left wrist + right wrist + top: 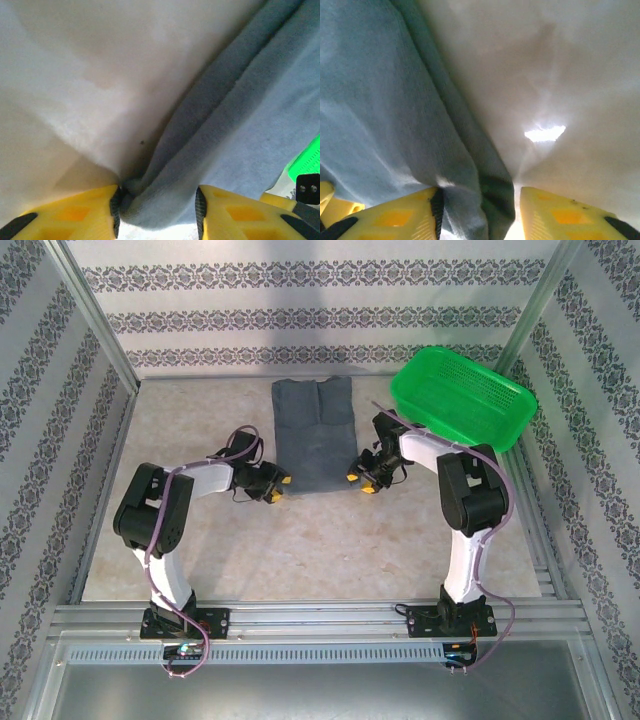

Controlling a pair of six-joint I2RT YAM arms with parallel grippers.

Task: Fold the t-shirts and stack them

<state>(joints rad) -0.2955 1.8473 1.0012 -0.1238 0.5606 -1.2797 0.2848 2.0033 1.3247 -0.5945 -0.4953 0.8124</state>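
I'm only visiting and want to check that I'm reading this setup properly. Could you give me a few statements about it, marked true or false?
1. The grey t-shirt lies inside the green basket. False: it lies on the table, apart from the basket.
2. The left pincer and the right pincer are at the t-shirt's two near corners. True.
3. The left pincer's fingers are blue. False: they are yellow.
4. Grey cloth sits between the left pincer's fingers. True.

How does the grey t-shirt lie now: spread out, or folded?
Folded lengthwise and crosswise: the t-shirt lies as a strip on the table, side flaps meeting at a seam near its far end; the near part is already folded crosswise over the flaps.
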